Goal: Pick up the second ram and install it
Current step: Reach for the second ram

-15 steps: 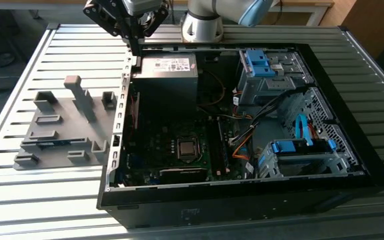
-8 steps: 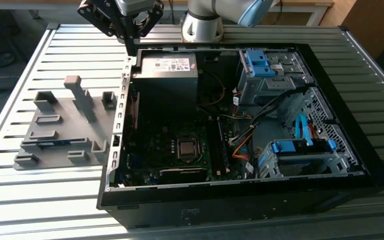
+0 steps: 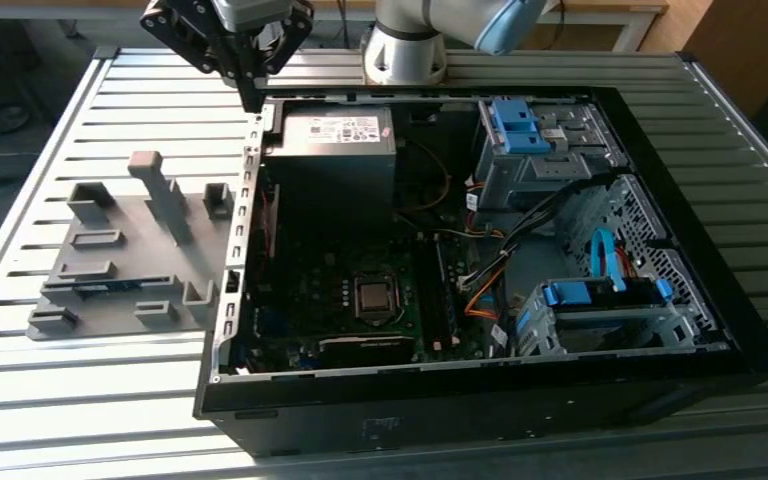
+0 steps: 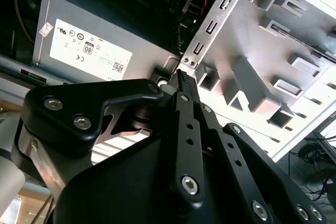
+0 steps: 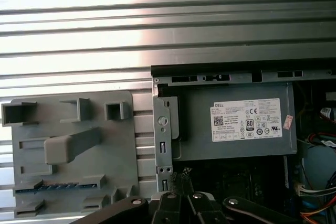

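Observation:
The second ram [image 5: 58, 186] is a thin blue-green stick standing on edge in a slot of the grey holder block [image 5: 73, 129]. In the exterior view the ram [image 3: 101, 286] sits low in the holder [image 3: 131, 250], on the exterior view's left of the open computer case [image 3: 491, 400]. My gripper [image 3: 253, 100] hangs above the case's far left wall, beside the power supply [image 3: 337, 135] and well away from the ram. Its fingers [image 4: 181, 77] are pressed together with nothing between them. In the first wrist view the gripper [image 5: 181, 178] points at the case wall.
The case lies open on a slatted metal table [image 3: 37, 400], with the motherboard [image 3: 357, 300], orange and black cables [image 3: 484, 270] and blue-tabbed drive cages [image 3: 598, 300] inside. The arm's base [image 3: 404, 55] stands behind the case. The holder has upright grey posts [image 3: 157, 190].

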`<control>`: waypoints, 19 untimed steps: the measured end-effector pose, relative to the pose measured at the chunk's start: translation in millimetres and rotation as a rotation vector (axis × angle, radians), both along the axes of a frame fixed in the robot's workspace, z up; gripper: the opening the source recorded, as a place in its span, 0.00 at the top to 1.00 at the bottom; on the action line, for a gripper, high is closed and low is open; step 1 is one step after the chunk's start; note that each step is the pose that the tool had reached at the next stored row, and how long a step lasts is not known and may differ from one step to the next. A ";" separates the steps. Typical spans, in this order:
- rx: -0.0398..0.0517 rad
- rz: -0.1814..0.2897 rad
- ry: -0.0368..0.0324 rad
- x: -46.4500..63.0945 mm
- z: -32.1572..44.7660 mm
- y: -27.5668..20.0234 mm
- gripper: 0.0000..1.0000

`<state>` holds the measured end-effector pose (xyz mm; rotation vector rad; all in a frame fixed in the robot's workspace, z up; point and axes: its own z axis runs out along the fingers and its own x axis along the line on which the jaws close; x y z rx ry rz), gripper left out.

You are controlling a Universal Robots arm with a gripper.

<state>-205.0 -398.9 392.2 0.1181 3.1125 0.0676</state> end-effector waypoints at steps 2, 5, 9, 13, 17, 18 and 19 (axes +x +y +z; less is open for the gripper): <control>0.0000 0.000 0.0000 -2.7 -0.1 0.0 0.89; 0.0000 0.000 0.0000 -6.8 -0.1 0.0 0.89; 0.0001 0.000 -0.0001 -12.0 -0.2 0.0 0.89; 0.0001 0.000 -0.0001 -17.4 -0.3 0.0 0.89; 0.0001 0.000 -0.0001 -22.1 -0.4 0.0 0.89; 0.0001 0.000 -0.0001 -23.4 -0.5 0.0 0.89; 0.0000 0.000 0.0000 -24.7 -0.5 0.0 0.89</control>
